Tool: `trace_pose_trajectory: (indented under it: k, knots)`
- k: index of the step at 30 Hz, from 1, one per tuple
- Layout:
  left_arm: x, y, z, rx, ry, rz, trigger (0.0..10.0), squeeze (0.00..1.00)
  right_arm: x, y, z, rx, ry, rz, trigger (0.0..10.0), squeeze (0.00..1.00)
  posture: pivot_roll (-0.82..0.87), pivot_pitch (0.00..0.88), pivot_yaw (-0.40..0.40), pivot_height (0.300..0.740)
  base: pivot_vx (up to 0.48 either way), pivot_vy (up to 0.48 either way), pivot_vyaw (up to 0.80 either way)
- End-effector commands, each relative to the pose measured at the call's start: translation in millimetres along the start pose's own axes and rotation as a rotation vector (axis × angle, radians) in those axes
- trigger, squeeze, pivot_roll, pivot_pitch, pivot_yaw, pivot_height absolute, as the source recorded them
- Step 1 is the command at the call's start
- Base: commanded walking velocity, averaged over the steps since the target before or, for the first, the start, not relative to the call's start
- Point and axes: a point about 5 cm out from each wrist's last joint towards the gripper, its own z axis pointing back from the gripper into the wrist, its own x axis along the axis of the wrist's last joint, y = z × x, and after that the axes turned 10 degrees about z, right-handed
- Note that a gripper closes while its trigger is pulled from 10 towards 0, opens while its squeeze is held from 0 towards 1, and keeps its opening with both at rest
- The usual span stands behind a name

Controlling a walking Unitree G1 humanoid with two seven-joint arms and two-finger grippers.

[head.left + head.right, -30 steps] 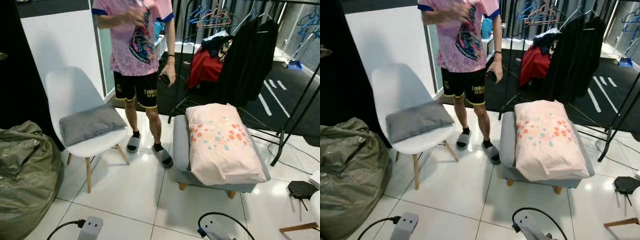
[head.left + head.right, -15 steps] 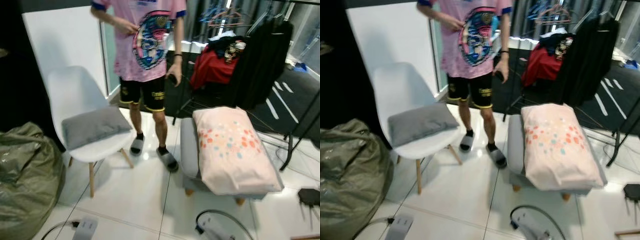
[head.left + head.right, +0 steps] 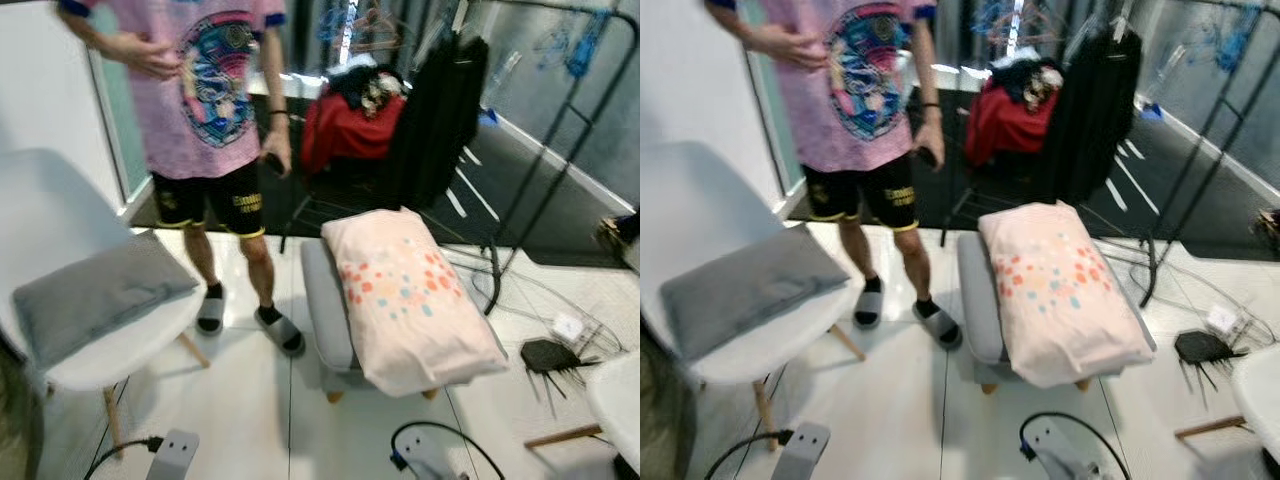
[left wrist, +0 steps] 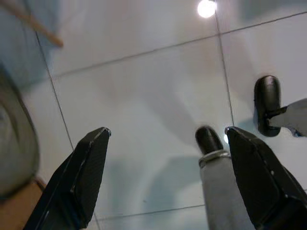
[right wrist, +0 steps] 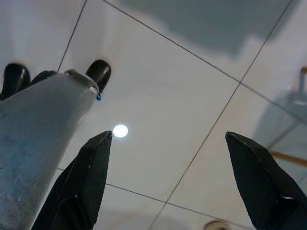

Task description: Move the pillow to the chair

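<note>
The whole picture has slid since a moment ago. The chair (image 3: 70, 300) now sits far over on the robot's left, partly cut off, and the pink pillow (image 3: 408, 300) is nearer the middle. The things did not move; the robot's head has turned to the right, toward the pillow. That looks like the robot is lining up with the pillow so it can go and pick it up. The job has not really begun yet, because the pillow is not lifted.

The pillow has little red and blue spots. It lies flat on a grey footstool (image 3: 322, 310) on the white tiled floor (image 3: 250, 410). A grey cushion (image 3: 95, 295) already lies on the seat of the chair. A person (image 3: 205, 110) in a pink shirt stands between the chair and the footstool, further back.

The left hand (image 4: 165, 139) hangs low and points down at the floor. Its two black fingers are spread wide and hold nothing. The right hand (image 5: 168, 143) is the same: low, fingers wide apart, nothing in it, with floor tiles under it and a big grey leg with black feet close beside it.

The pillow is well apart from both hands. It is ahead of them and higher up, a bit closer to the right hand. The chair is off past the left hand. The robot probably needs to step closer before either hand can reach.
</note>
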Motion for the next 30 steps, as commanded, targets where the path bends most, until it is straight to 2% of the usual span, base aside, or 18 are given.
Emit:
trace_pose_trajectory:
  k: [1,30]
  knots:
    - [-0.1,-2.4,-0.2,-0.009,-0.001,0.002,10.0,0.00,-2.8,-4.4,1.0,-0.011,0.011,-0.003,10.0,0.00,-0.11,0.008,-0.062,0.740,0.304,0.000,-0.70]
    - [0.6,-2.3,-0.3,-0.004,-0.004,0.008,10.0,0.00,-2.3,-5.4,1.2,-0.019,0.010,-0.011,10.0,0.00,-0.11,0.014,-0.064,0.740,0.295,0.000,-0.69]
